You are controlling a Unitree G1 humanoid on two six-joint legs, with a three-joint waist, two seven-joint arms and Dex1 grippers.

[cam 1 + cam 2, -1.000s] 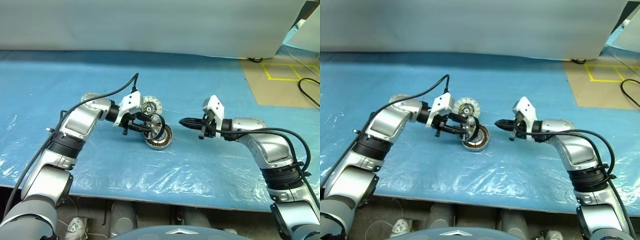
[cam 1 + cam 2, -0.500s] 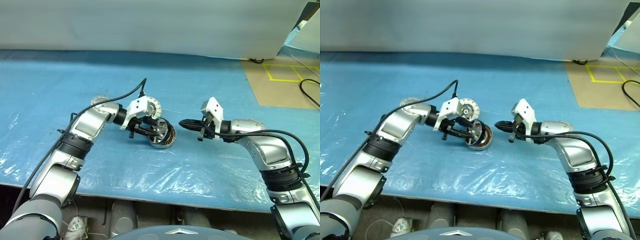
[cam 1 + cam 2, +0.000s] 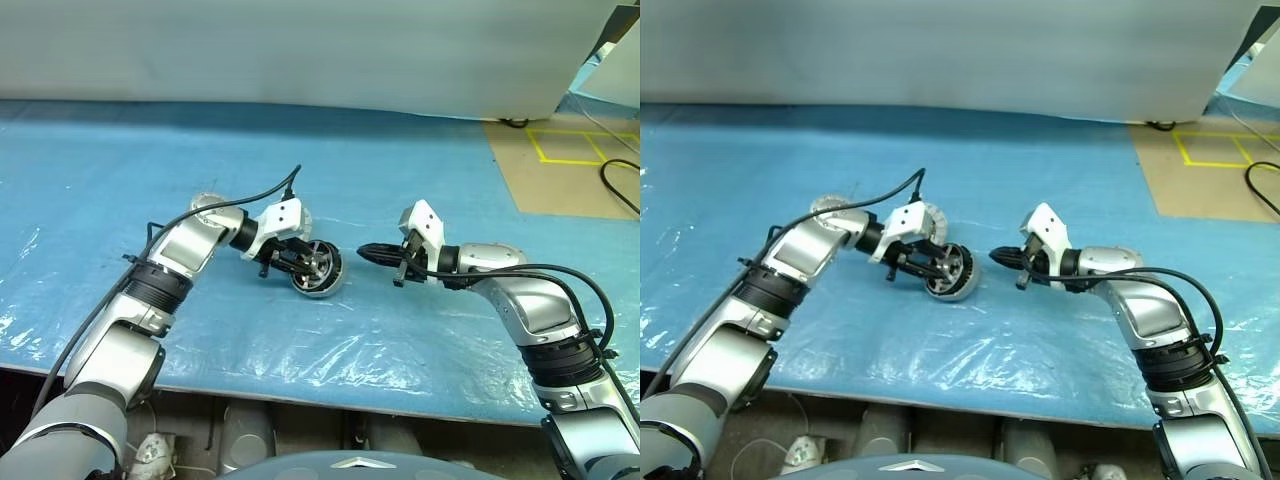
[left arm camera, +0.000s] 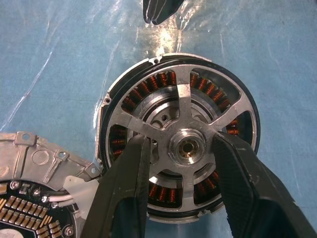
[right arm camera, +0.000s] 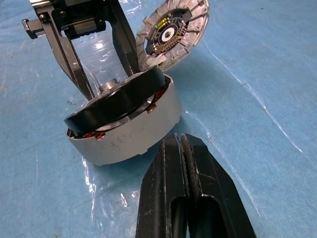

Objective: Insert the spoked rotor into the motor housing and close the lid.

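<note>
The motor housing [image 5: 124,139], a grey cup with copper windings [image 4: 158,82], sits on the blue sheet between my two grippers. The spoked rotor [image 4: 183,99] lies tilted on its top, black rim [image 5: 114,104] raised on one side. My left gripper [image 3: 312,265] is shut on the rotor, a finger [image 4: 129,183] on each side of the hub, reaching through the spoke gaps. The lid [image 5: 171,32], its segmented face up, lies just behind the housing and partly under my left wrist. My right gripper [image 3: 365,252] hovers shut and empty, a short way right of the housing.
A wrinkled blue plastic sheet [image 3: 330,350] covers the table, whose front edge runs along the bottom of the head views. A white panel [image 3: 300,50] stands behind. Brown floor with yellow tape [image 3: 570,145] and a black cable lie at the far right.
My left gripper has come down and rightward with the rotor, which went from standing steeply above the housing to lying tilted on it. The right gripper has stayed put.
</note>
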